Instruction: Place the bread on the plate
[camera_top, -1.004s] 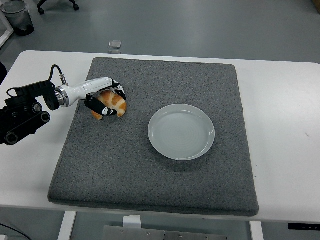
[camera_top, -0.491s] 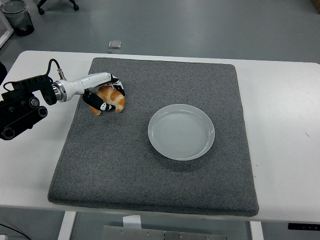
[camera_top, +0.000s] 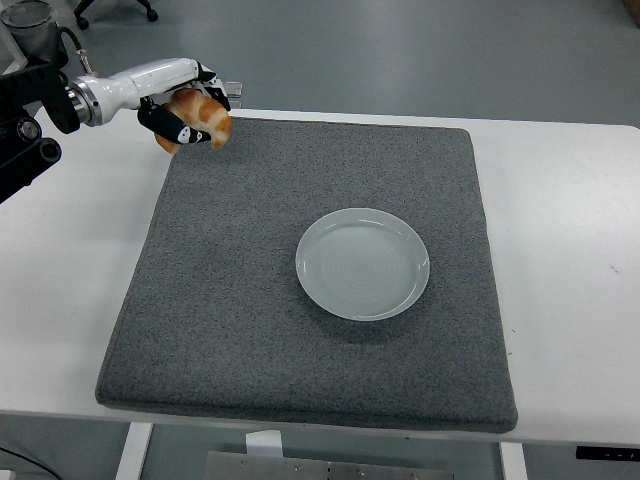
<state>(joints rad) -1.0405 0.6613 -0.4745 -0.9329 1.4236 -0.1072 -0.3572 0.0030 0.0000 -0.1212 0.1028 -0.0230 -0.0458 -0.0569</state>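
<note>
The bread (camera_top: 203, 116) is being held in the upper left of the frame by the left hand (camera_top: 185, 110), whose fingers are being kept curled round it. It is being carried clear of the mat (camera_top: 300, 330), over the mat's upper left corner. The plate (camera_top: 362, 263) is lying empty at the centre of the frame, slightly right, well apart from the bread. The right hand is not being seen. Step in hand, as judged: transport after the lift. Next move, as judged: the bread is to be carried right and down the frame until it is over the plate, lowered onto it, and only then released.
</note>
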